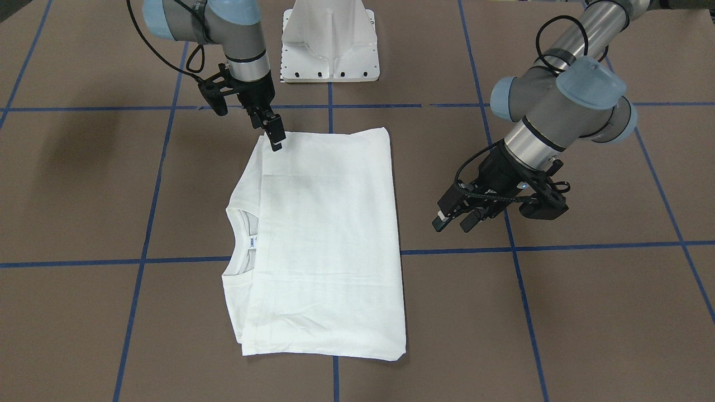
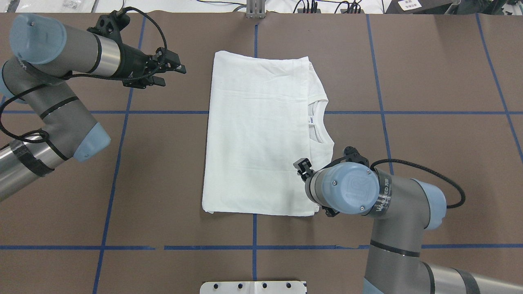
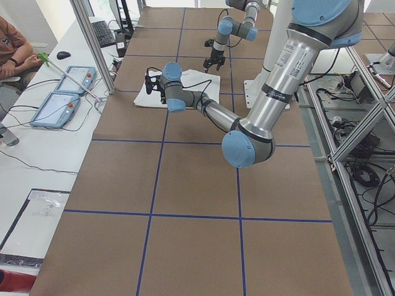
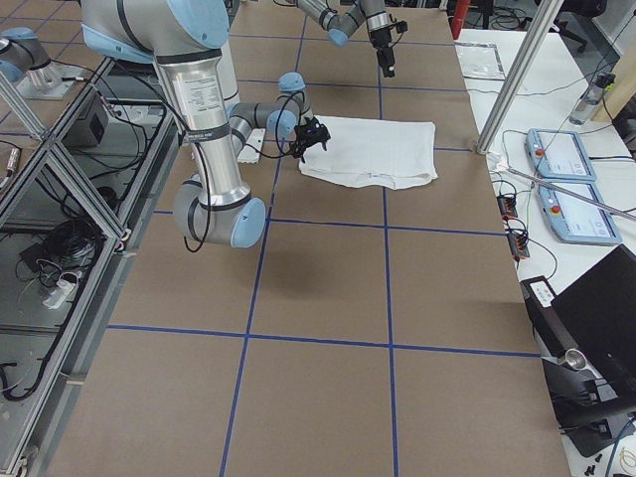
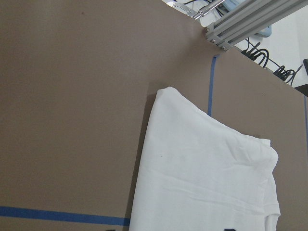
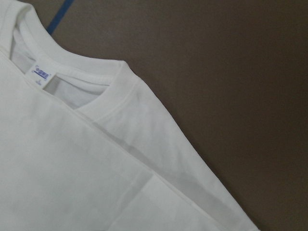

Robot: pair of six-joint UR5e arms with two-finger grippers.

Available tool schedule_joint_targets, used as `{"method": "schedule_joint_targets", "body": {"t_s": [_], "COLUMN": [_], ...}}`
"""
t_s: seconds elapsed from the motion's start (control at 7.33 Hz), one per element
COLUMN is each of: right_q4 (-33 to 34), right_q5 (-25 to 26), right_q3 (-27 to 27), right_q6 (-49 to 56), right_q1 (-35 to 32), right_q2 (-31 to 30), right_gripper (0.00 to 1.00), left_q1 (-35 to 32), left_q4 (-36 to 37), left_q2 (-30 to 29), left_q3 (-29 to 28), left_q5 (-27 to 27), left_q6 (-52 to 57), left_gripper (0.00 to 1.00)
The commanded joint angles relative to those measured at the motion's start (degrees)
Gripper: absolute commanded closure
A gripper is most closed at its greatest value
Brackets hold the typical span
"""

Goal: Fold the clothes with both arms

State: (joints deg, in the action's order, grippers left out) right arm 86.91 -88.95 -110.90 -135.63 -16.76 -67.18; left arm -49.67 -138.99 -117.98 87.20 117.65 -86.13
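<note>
The white T-shirt [image 1: 329, 234] lies flat and folded into a rectangle on the brown table, also in the overhead view [image 2: 261, 134]. Its collar and neck label [image 1: 252, 241] show at one long edge. My right gripper [image 1: 276, 142] points down with its tips at the shirt's corner nearest the robot base. Its fingers overlap in view, but they are open, and in the overhead view the wrist [image 2: 347, 188] hides them. My left gripper [image 1: 455, 223] is open and empty, off the shirt beside its folded edge [image 2: 171, 75]. The printed text is hidden.
The white pedestal base [image 1: 329, 44] stands just behind the shirt. Blue tape lines [image 1: 586, 245] cross the brown table. An aluminium frame post [image 5: 240, 21] stands beyond the table's far edge. A person [image 3: 15, 49] sits at a side desk with tablets [image 3: 58, 105].
</note>
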Motion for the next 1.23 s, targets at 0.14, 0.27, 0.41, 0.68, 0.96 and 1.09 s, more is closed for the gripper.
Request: {"method": "schedule_joint_targets", "body": {"t_s": [0.14,0.27,0.41,0.68,0.96,1.09], "right_q4": [0.2,0.1,0.2,0.2,0.1,0.2], "right_q5": [1.4,1.5,1.6,1.6,1.2,1.1], "right_q3": [0.8,1.9,2.3,3.5,4.5,4.5], "right_q6": [-1.4,-0.8,-0.6,-0.6,-0.4,-0.5], "right_q1": [1.7,1.1,0.3,0.5,0.6,0.7], "right_q2": [-0.3,-0.4,-0.1,0.2,0.2,0.3], "right_gripper": [0.02,0.02,0.02,0.03,0.04,0.04], "left_q1": [0.2,0.3,0.3,0.4,0.4,0.5], "left_q4": [0.0,0.0,0.0,0.0,0.0,0.0], "left_q2": [0.3,0.3,0.3,0.3,0.3,0.3], "left_q3": [0.0,0.0,0.0,0.0,0.1,0.1], "left_q5": [-0.1,-0.1,-0.1,-0.1,-0.1,-0.1], "left_q6": [0.0,0.0,0.0,0.0,-0.1,0.0], "left_gripper": [0.19,0.19,0.18,0.18,0.18,0.18]}}
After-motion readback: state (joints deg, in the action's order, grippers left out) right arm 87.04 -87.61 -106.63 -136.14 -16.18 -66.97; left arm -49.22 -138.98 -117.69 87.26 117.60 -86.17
